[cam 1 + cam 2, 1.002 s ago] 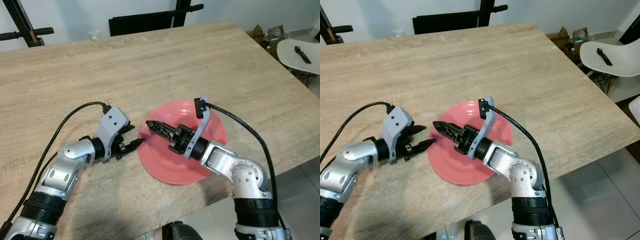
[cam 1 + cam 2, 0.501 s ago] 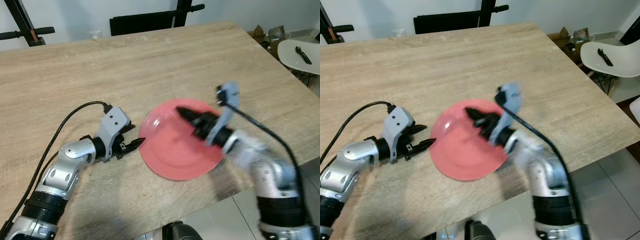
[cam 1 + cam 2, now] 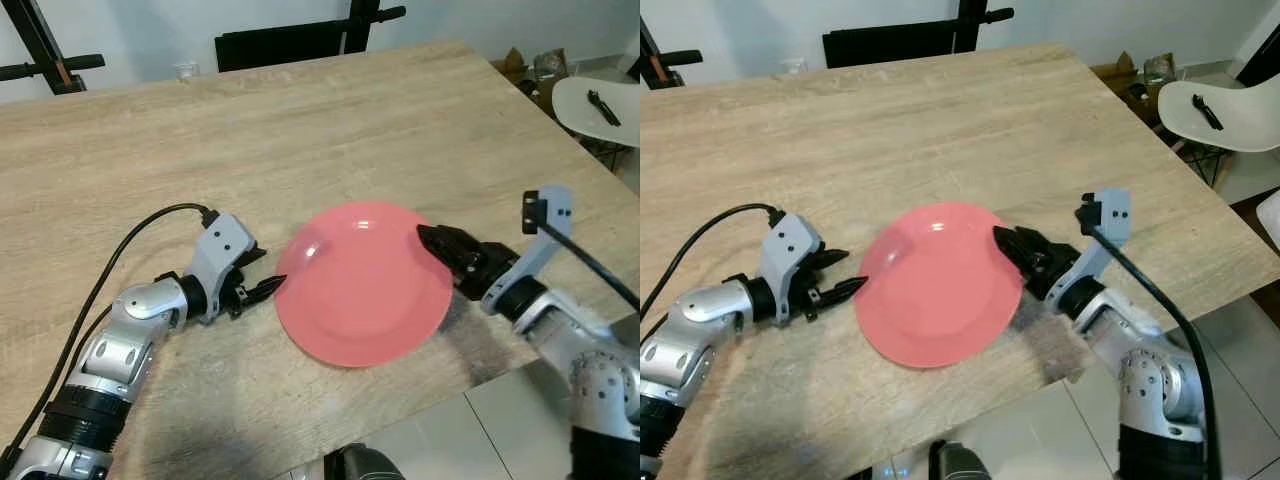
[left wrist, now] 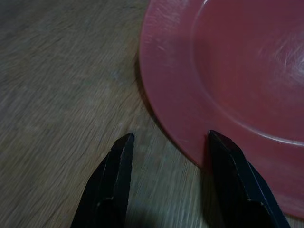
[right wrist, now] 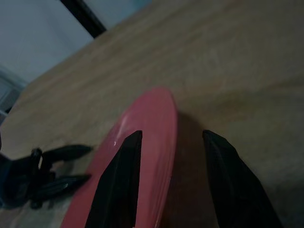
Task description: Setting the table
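Note:
A round red plate (image 3: pixel 363 283) lies flat on the wooden table (image 3: pixel 300 120), close to its front edge. My left gripper (image 3: pixel 268 267) rests low on the table just left of the plate. It is open, and in the left wrist view one of its fingers (image 4: pixel 228 161) sits against the plate's rim (image 4: pixel 190 142) while the other is over bare wood. My right gripper (image 3: pixel 428 238) is at the plate's right rim, also open. In the right wrist view the plate's edge (image 5: pixel 161 123) runs between its two fingers.
The table's front edge (image 3: pixel 440 385) runs just below the plate, with tiled floor beyond. A white chair (image 3: pixel 595 105) carrying a small black object stands at the right. A black chair back (image 3: pixel 290 42) and a black stand (image 3: pixel 45 55) are behind the table.
My right gripper has pulled back from above the plate's middle to its right rim. The left gripper and the plate have stayed about where they were.

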Robot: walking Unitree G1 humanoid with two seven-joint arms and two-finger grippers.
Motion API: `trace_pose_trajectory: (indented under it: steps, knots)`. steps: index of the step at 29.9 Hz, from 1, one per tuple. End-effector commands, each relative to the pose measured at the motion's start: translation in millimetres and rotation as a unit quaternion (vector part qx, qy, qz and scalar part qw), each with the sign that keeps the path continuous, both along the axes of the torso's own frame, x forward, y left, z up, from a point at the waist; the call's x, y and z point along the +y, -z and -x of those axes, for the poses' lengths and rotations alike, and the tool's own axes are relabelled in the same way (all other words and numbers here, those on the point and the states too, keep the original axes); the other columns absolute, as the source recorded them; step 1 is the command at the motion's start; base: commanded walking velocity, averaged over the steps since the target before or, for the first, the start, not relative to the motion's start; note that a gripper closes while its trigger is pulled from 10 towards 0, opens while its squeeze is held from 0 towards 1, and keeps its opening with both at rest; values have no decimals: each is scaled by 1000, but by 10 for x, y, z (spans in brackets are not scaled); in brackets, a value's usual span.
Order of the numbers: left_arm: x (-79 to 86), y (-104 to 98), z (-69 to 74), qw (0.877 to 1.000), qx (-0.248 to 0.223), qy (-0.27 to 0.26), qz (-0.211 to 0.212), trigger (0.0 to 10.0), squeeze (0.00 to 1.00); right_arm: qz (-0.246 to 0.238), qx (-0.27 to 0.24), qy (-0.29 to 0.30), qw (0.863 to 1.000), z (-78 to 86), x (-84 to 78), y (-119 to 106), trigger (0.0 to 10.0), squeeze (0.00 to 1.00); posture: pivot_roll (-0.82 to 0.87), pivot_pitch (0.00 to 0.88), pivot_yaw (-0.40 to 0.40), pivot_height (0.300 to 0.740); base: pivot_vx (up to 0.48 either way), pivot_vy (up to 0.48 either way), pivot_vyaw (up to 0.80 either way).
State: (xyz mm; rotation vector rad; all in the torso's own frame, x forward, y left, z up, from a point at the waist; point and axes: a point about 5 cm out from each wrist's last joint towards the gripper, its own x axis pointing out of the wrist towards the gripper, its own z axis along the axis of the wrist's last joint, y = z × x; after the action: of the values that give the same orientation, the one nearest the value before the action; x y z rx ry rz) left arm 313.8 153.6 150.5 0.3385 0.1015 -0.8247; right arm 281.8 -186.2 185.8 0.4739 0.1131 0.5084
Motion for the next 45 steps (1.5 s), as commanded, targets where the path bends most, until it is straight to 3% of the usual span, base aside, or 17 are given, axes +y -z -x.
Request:
trace_pose_trajectory:
  steps: [1, 9, 16, 21, 22, 23, 31, 35, 36, 37, 38, 41, 45]
  knots:
    - [12, 148, 47, 999, 33, 1, -12, 10000, 0, 8, 24, -3, 1000, 41, 14, 107, 10000, 0, -123, 154, 28, 740, 0, 0, 0]
    - [8, 138, 30, 999, 32, 2, -11, 10000, 0, 57, 81, -25, 995, 87, 94, 456, 10000, 0, -121, 148, 37, 740, 0, 0, 0]
    - [13, 127, 29, 999, 32, 2, -11, 10000, 0, 31, 92, -62, 993, 46, 347, 532, 10000, 0, -115, 150, 36, 740, 0, 0, 0]
    - [15, 127, 37, 999, 33, 2, -11, 10000, 0, -4, 65, -63, 996, -107, 541, 479, 10000, 0, -102, 147, 36, 740, 0, 0, 0]
    - [15, 126, 36, 999, 33, 2, -11, 10000, 0, -10, 64, -60, 996, -134, 559, 474, 3882, 0, -97, 146, 37, 740, 0, 0, 0]
    - [16, 125, 35, 999, 33, 2, -11, 10000, 0, -19, 63, -58, 996, -154, 572, 465, 0, 0, -97, 146, 37, 740, 0, 0, 0]
    - [27, 138, 37, 999, 34, -2, -11, 10000, 0, -104, 51, -40, 992, -211, 514, 355, 0, 0, -97, 146, 37, 740, 0, 0, 0]
    - [30, 84, -4, 999, 28, -20, 14, 10000, 0, -133, 38, -29, 990, -237, 449, 290, 0, 0, -102, 146, 31, 740, 0, 0, 0]
    - [31, 45, -25, 999, 24, -28, 29, 10000, 0, -139, 34, -26, 989, -245, 436, 269, 0, 0, -102, 146, 31, 740, 0, 0, 0]
    - [31, -57, -63, 997, 20, -39, 69, 10000, 0, -147, 28, -23, 989, -259, 423, 236, 0, 0, -102, 146, 31, 740, 0, 0, 0]
    - [31, -57, -63, 997, 20, -39, 69, 10000, 0, -147, 28, -23, 989, -259, 423, 236, 0, 0, -102, 146, 31, 740, 0, 0, 0]
    - [50, -268, -122, 989, 5, -57, 134, 10000, 0, -151, 20, -26, 988, -270, 429, 201, 0, 0, -100, 145, 32, 740, 0, 0, 0]
    - [63, -442, -136, 984, -11, -57, 166, 10000, 0, -156, 19, -25, 987, -277, 438, 183, 0, 0, -100, 145, 32, 740, 0, 0, 0]
